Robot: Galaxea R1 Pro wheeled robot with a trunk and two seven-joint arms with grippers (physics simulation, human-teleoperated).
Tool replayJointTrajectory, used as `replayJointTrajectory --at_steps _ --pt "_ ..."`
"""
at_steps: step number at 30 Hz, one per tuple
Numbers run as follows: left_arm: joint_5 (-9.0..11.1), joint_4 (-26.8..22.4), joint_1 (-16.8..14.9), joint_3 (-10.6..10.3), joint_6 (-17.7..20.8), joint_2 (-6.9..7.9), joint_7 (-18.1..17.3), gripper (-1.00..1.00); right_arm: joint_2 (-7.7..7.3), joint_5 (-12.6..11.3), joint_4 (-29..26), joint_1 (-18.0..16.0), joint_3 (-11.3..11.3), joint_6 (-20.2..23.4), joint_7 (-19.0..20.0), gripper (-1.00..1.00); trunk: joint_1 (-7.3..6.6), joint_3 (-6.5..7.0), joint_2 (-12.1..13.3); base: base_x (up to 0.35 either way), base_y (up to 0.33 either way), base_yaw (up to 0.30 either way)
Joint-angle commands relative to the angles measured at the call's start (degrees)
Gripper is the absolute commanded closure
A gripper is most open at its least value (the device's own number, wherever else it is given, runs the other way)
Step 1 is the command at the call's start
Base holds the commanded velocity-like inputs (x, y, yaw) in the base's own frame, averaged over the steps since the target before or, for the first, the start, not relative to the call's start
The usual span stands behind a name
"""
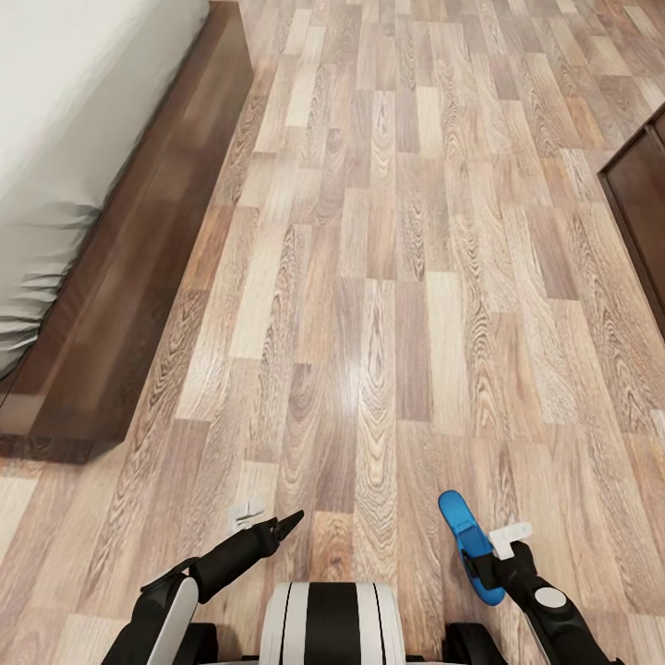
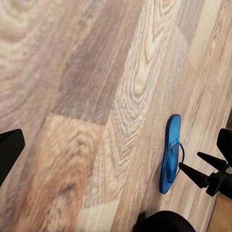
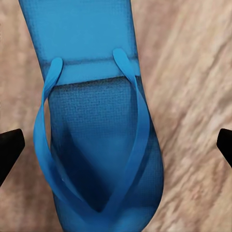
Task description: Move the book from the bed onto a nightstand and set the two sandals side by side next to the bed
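Note:
One blue sandal (image 1: 465, 540) lies flat on the wood-plank floor just ahead of my base, on the right. My right gripper (image 1: 497, 557) hovers over it, open. In the right wrist view the sandal (image 3: 96, 145) and its straps sit between the fingertips (image 3: 10, 147), which are spread wide and do not touch it. The left wrist view shows the same sandal (image 2: 171, 153) with the right gripper (image 2: 199, 166) beside it. My left gripper (image 1: 282, 526) is low on the left, open and holding nothing. The bed (image 1: 120, 277), with its grey mattress (image 1: 74, 120), runs along the left. The book and the other sandal are out of view.
The bed's dark frame corner (image 1: 55, 434) juts out at the left. A dark brown cabinet (image 1: 642, 203) stands at the right edge. A small whitish part (image 1: 247, 513) shows on my left gripper. Open plank floor (image 1: 397, 231) stretches ahead.

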Motion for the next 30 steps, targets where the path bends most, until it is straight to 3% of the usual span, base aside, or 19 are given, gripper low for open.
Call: replayJointTrajectory --at_steps 1,7,14,23,30 --pt "0.3 0.0 0.0 0.2 0.5 -0.05 -0.2 -1.00 0.03 0.6 -0.1 0.0 -0.1 0.2 0.5 -1.00 -0.01 -0.03 0.0 0.000 0.000 0.000" --pt "0.3 0.0 0.0 0.1 0.5 -0.05 -0.2 -1.00 0.07 0.7 -0.1 0.0 -0.1 0.2 0.5 -1.00 -0.01 -0.03 0.0 0.000 0.000 0.000" --pt "0.3 0.0 0.0 0.1 0.5 -0.05 -0.1 -1.00 0.13 0.8 0.0 0.0 -0.1 0.2 0.5 -1.00 0.17 -1.58 -0.1 0.000 0.000 0.000" --pt "0.3 0.0 0.0 0.2 0.6 -0.05 -0.2 -1.00 0.21 0.8 0.0 0.0 -0.1 0.2 0.4 -1.00 0.17 -1.58 -0.1 0.000 0.000 0.000" --pt "0.3 0.0 0.0 0.2 0.6 -0.05 -0.2 -1.00 0.22 0.8 0.0 0.0 -0.1 0.2 0.5 -1.00 0.35 -3.13 -0.2 0.000 0.000 0.000"
